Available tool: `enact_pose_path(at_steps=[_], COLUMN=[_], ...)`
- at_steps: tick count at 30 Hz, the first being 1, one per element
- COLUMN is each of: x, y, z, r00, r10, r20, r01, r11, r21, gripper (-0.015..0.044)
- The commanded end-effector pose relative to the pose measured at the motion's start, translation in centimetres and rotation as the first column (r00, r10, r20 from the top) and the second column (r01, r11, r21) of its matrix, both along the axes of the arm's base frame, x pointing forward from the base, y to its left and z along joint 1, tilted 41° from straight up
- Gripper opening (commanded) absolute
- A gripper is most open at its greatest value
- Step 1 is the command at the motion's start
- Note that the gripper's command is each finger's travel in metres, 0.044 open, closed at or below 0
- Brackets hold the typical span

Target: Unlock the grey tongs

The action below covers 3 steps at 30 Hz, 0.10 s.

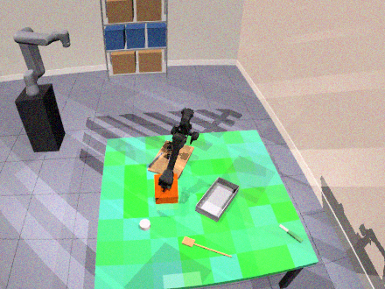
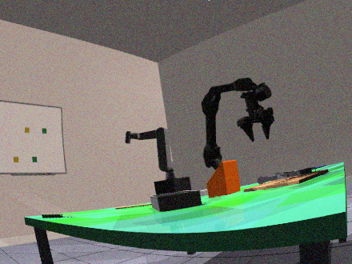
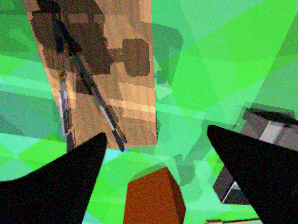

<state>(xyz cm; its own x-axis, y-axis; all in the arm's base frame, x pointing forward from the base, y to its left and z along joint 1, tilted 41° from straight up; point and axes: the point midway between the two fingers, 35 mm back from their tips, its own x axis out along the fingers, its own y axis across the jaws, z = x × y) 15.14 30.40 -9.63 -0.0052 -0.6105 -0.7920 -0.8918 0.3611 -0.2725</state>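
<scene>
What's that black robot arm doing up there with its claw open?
The black arm's gripper is wide open and holding nothing, hanging in the air above the wooden board. The grey tongs lie on that board with their two legs spread apart in a V, so they look unlocked and open. The roasting tin sits off to the side with nothing across it. It looks like the job is about finished.

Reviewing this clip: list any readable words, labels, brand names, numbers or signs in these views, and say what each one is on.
None can be read in any view.
Whiteboard: only small yellow and green squares, no lettering.
Storage boxes on the shelf rack: plain faces.
Tongs, wooden board, roasting tin: no markings visible.
</scene>
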Motion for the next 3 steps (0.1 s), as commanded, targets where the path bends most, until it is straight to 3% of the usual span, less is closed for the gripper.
enact_pose_path(at_steps=[1,3], x=[-0.07,-0.07], y=[0.03,0.03], z=[0.02,0.02], r00=[1.0,1.0], r10=[-0.005,-0.005], r20=[-0.001,-0.001], r01=[0.005,0.005], r11=[1.0,1.0], r21=[0.001,0.001], gripper=[0.044,0.044])
